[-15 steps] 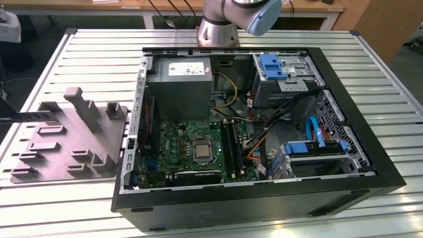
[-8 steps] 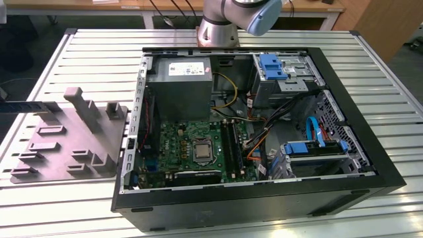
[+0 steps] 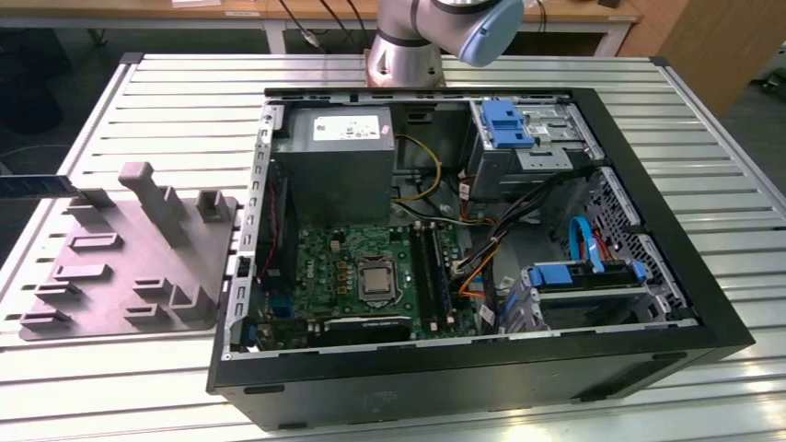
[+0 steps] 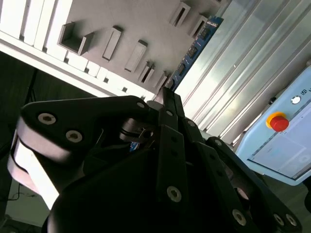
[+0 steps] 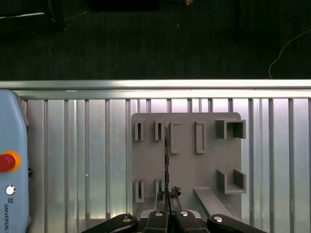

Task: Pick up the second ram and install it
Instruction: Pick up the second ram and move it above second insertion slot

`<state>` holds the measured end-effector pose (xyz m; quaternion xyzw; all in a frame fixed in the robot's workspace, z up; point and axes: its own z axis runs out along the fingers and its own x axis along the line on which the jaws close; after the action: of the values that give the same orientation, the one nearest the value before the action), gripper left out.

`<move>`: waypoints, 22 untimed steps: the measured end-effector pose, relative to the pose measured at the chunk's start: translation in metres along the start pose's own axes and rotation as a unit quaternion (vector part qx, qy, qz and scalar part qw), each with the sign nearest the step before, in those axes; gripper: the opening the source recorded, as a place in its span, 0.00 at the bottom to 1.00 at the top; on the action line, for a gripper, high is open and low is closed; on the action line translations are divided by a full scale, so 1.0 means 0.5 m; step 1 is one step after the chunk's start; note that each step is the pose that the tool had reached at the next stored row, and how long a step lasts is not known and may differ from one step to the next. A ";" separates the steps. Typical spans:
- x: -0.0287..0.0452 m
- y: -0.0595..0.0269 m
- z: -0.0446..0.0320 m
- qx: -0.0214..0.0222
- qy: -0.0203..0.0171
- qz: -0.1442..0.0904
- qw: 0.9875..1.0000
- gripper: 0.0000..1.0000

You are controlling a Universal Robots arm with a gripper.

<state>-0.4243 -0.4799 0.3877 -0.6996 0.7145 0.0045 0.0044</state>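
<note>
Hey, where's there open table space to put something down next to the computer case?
Toward the exterior view's left of the computer case, bare slatted table lies beyond the grey fixture plate and in front of it. Inside the case, boards and cables crowd everything.

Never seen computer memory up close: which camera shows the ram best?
The second wrist view: the ram shows its blue face and chips. The first wrist view sees the ram edge-on, a thin line; the exterior view catches part of the ram at its left edge.
</note>
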 end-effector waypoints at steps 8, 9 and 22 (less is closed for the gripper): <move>0.000 0.000 -0.024 0.000 0.000 0.000 1.000 0.11; 0.000 0.000 -0.028 0.000 0.000 0.000 1.000 0.11; -0.001 0.000 -0.110 0.000 0.000 0.000 1.000 0.11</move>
<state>-0.4242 -0.4799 0.4428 -0.6996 0.7145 0.0045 0.0044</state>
